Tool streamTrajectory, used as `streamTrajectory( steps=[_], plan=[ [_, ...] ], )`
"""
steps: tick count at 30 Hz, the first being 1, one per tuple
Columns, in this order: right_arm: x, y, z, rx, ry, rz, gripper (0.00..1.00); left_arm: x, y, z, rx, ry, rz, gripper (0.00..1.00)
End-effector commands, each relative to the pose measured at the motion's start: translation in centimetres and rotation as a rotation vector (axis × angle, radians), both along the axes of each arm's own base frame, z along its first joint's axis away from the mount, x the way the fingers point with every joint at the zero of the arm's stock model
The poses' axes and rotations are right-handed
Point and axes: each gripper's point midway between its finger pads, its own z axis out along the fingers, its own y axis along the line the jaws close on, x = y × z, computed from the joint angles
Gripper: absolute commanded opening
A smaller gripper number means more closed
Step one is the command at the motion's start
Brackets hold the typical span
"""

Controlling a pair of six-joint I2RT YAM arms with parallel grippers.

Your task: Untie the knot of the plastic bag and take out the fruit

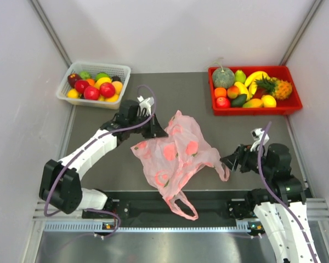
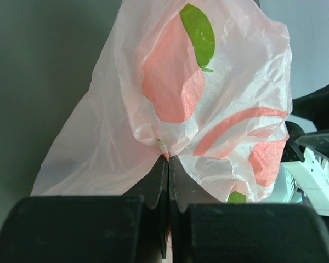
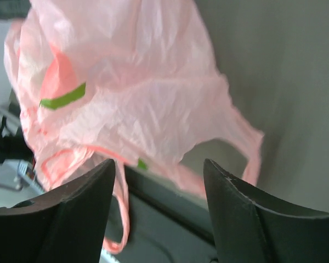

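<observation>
Pinches a fold at the far-left edge of the pink plastic bag [image 1: 175, 153] with the left gripper [image 2: 168, 161], jaws pressed together on the film. Holds the right gripper [image 3: 159, 167] released, jaws apart, just right of the bag's right handle loop [image 1: 223, 171]. Finds the bag crumpled mid-table, fruit [image 1: 91, 92] heaped in a white basket [image 1: 62, 94] far left and a red crate [image 1: 289, 107] far right.

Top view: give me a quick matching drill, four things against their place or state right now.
Things:
1 left tool
2 right tool
3 basket
4 tray

Place or state:
A red, far-right corner
B open, by the bag
C white, far-left corner
D shut on the bag

Pairs: 1-D; 2-B; 3-C; 4-A
</observation>
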Motion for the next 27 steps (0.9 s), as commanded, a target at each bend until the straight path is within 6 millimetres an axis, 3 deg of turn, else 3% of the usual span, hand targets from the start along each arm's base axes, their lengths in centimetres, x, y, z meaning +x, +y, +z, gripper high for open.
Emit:
streamTrajectory(
  steps=[1, 5, 9, 14, 17, 22, 25, 27],
  plan=[
    [-2.7, 1.5, -1.4, 0.029, 0.054, 0.133, 0.64, 0.6, -0.3, -0.2, 0.010, 0.007, 0.016, 0.00],
    [-3.7, 2.4, -1.3, 0.059, 0.054, 0.198, 0.56, 1.3, -0.2, -3.2, 0.046, 0.039, 0.043, 0.00],
    [-4.6, 3.3, -0.5, 0.091, 0.039, 0.283, 0.48, 2.4, 0.2, -7.9, 0.128, 0.098, 0.078, 0.00],
    [-5.3, 4.2, -0.2, 0.114, 0.039, 0.355, 0.47, 3.7, 0.3, -12.1, 0.172, 0.150, 0.099, 0.00],
    [-5.0, 4.2, -0.1, 0.096, 0.046, 0.346, 0.49, 4.2, 0.2, -14.6, 0.193, 0.191, 0.105, 0.00],
    [-3.3, 4.4, -0.4, 0.069, 0.084, 0.314, 0.56, 4.5, 0.0, -16.7, 0.198, 0.230, 0.103, 0.00],
    [-2.1, 5.0, -1.6, 0.007, 0.104, 0.298, 0.64, 4.3, 0.1, -17.7, 0.201, 0.256, 0.103, 0.00],
    [0.0, 4.6, -3.1, -0.103, 0.117, 0.209, 0.71, 4.5, -0.1, -17.9, 0.190, 0.243, 0.104, 0.00]
  ],
)
